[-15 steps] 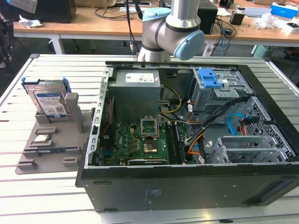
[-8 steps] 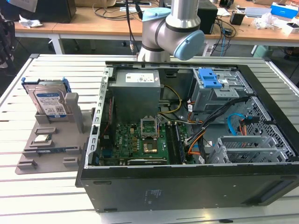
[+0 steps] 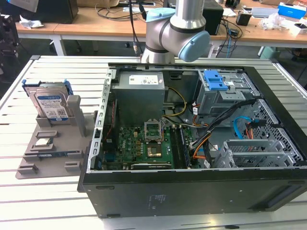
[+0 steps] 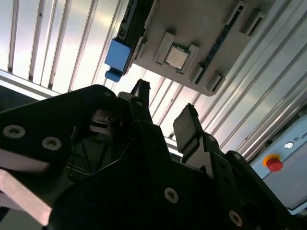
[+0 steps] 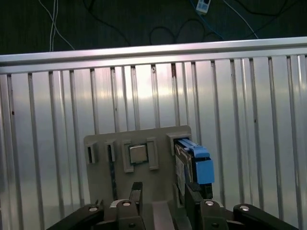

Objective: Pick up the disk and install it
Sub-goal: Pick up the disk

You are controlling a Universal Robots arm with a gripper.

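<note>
The gripper (image 5: 164, 188) is seen in both wrist views with its two fingers (image 5: 136, 191) held apart, and nothing is clamped between them. The disk (image 5: 184, 167) is found ahead of the gripper and apart from it, stood on its edge in a slot of the grey holder (image 5: 163, 136), with its blue carrier frame (image 5: 204, 170) turned toward the wrist; it is not lined up with the gap but lies rather in front of one finger. The processor chip (image 5: 138, 154) is seated in the same holder, just beside the disk and nearly straight ahead of the gap. The step in hand is judged to be the approach for the grasp, and no part of the installing is done yet, the open computer case (image 3: 192, 143) standing right beside the holder. For a good grasp the gap should be shifted sideways until the thin body of the disk is centred in it, the fingers should be kept parallel to its flat faces, and they should be closed only when both are well past its near edge; the chip should not be touched
</note>
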